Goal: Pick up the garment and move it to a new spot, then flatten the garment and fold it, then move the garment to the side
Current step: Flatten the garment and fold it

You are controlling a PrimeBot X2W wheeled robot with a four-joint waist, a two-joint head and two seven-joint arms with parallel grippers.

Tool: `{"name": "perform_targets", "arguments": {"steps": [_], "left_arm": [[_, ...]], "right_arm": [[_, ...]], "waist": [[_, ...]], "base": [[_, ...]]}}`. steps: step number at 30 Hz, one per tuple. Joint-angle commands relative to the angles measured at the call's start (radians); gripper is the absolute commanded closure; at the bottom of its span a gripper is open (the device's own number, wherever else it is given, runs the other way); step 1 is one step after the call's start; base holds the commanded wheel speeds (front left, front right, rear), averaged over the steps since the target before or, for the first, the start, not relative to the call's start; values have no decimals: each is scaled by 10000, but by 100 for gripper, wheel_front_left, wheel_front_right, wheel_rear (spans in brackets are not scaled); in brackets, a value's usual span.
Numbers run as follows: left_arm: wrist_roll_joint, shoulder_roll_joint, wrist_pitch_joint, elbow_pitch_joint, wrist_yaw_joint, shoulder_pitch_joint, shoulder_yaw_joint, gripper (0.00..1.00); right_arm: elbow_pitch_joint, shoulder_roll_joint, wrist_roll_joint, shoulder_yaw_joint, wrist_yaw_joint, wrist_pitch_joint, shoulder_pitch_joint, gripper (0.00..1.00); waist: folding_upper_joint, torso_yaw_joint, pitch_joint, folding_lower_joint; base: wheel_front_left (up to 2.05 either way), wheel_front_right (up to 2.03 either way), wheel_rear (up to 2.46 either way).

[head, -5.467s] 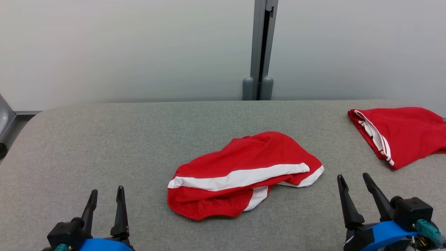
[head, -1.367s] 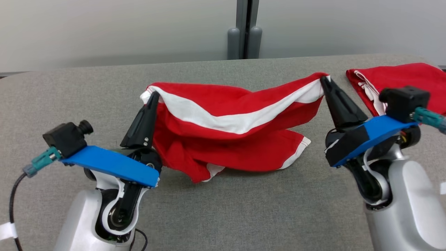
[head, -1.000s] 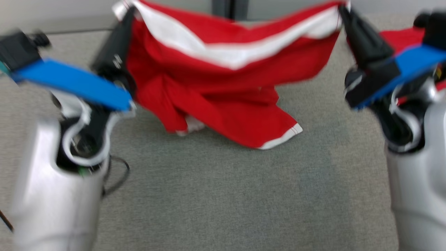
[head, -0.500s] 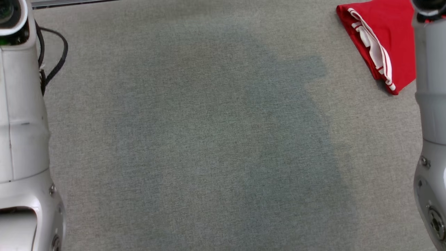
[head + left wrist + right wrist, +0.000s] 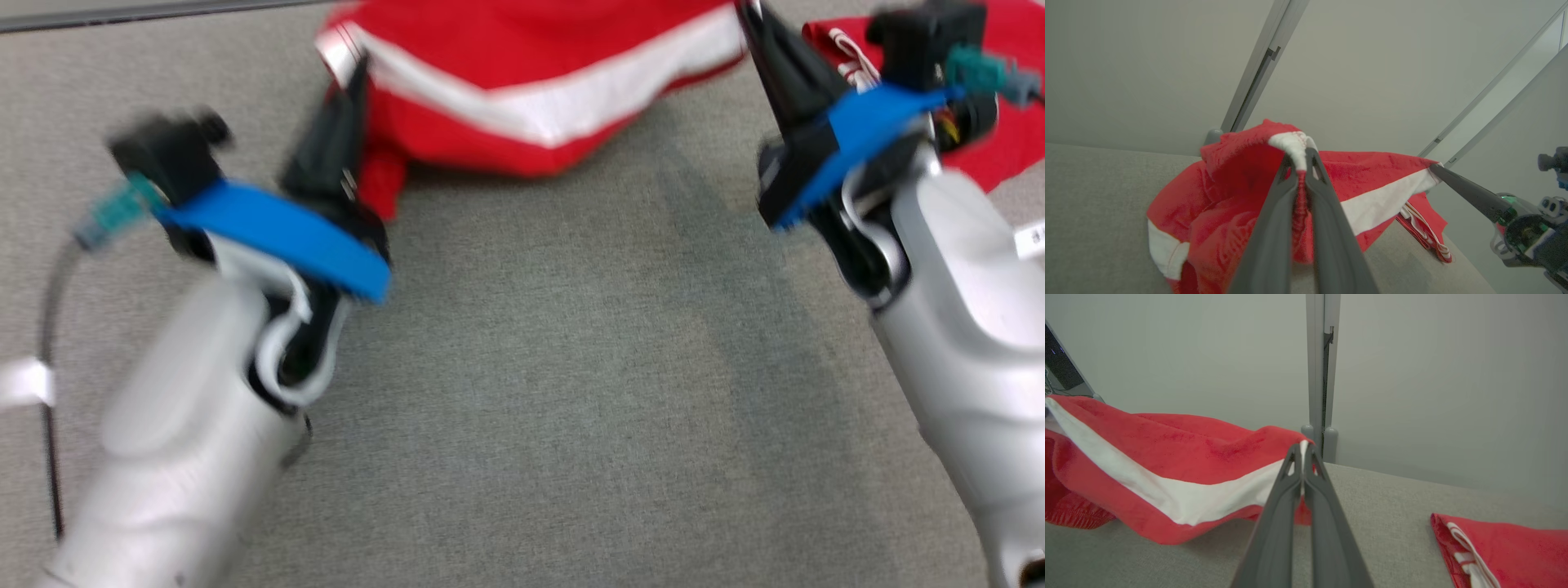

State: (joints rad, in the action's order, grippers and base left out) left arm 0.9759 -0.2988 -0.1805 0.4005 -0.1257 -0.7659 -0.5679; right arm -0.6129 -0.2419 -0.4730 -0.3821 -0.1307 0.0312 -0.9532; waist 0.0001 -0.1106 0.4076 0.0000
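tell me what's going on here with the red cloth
The robot has a red garment with a white stripe strung between its two grippers. The left gripper is shut on one end and the right gripper is shut on the other, so the top edge is held up while the rest sags toward the grey table. A second red garment, folded, lies on the table to the robot's right. Flattening and folding are not yet done.

The garment [image 5: 506,41]: soft red cloth with a white band, matt. The table [image 5: 571,367]: grey woven fabric, matt, finely grained. The fingers [image 5: 1267,228] of the left gripper [image 5: 1300,157] and right gripper [image 5: 1303,451]: dark, smooth, matt plastic. Right forearm shell [image 5: 963,327]: pale, smooth, semi-glossy. Far post [image 5: 1316,363]: grey, smooth painted metal.
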Motion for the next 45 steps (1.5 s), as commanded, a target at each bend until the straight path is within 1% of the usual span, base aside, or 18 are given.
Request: {"name": "perform_targets", "arguments": {"steps": [1, 4, 6, 8, 10, 12, 15, 20, 23, 27, 29, 31, 35, 38, 41, 45], "left_arm": [[76, 13, -93, 26, -68, 219, -115, 100], [201, -96, -293, 34, -69, 1068, -912, 100], [308, -168, -287, -41, -69, 1637, -1402, 100], [396, -330, -121, -177, -69, 2112, -1891, 100], [432, -578, 42, -335, -70, 2541, -2303, 100], [580, -758, 209, -507, -68, 2960, -2574, 100], [697, -1062, 377, -738, -15, 3516, -2747, 100], [969, -1453, 776, -1355, 471, 4415, -2914, 100], [1177, -1640, 1102, -1856, 784, 5029, -3079, 100], [1487, -2017, 1667, -2579, 1270, 5786, -3326, 100], [1733, -2213, 1917, -2985, 1547, 6156, -3337, 100], [1901, -2545, 2224, -3377, 1931, 6477, -3354, 100], [2243, -3158, 2629, -4234, 2647, 7130, -3289, 100], [2460, -3575, 2780, -4965, 2932, 7507, -3239, 100], [2520, -3609, 2557, -5591, 2937, 7641, -3095, 100], [2365, -3375, 2219, -5873, 2692, 7292, -2939, 100]], "right_arm": [[109, -231, -112, 11, -1, -150, 274, 100], [663, -788, -516, -75, -3, -1172, 1499, 100], [1186, -1142, -725, 39, -3, -2042, 2398, 100], [1871, -1432, -904, 397, 2, -2864, 3327, 100], [2706, -1539, -863, 879, -1, -3644, 4338, 100], [3560, -1492, -732, 1450, -3, -4498, 5412, 100], [5060, -1111, -375, 2403, -1, -5634, 6885, 100], [7418, -148, 412, 3582, -3, -7453, 8911, 100], [8382, 356, 754, 3959, -3, -8405, 9843, 100], [9275, 797, 1074, 4376, -3, -9695, 10951, 100], [9708, 1019, 1183, 4699, -3, -10374, 11437, 100], [10227, 1227, 1295, 5036, -3, -11018, 11935, 100], [11225, 1534, 1435, 5672, -3, -11683, 12557, 100], [11796, 1668, 1514, 5905, -3, -11736, 12716, 100], [12167, 1632, 1605, 5799, -3, -11513, 12511, 100], [12095, 1218, 1728, 5525, -3, -10939, 11815, 100]], "waist": [[-1, 16, -80, 0], [-1, 163, -488, 0], [-1, 259, -795, 0], [-1, 349, -1060, 0], [-1, 423, -1339, 0], [-1, 502, -1585, 0], [-1, 619, -1896, 0], [-1, 766, -2293, 0], [-1, 844, -2505, 0], [-1, 919, -2719, 0], [-1, 944, -2748, 0], [-1, 989, -2764, 0], [-1, 1087, -2754, 0], [-1, 1166, -2751, 0], [-1, 1241, -2765, 0], [-1, 1293, -2770, 0]], "base": [[0, 0, 0], [0, 0, 0], [0, 0, 0], [0, 0, 0], [0, 0, 0], [0, 0, 0], [0, 0, 0], [0, 0, 0], [0, 0, 0], [0, 0, 0], [0, 0, 0], [0, 0, 0], [0, 0, 0], [0, 0, 0], [0, 0, 0], [0, 0, 0]]}}
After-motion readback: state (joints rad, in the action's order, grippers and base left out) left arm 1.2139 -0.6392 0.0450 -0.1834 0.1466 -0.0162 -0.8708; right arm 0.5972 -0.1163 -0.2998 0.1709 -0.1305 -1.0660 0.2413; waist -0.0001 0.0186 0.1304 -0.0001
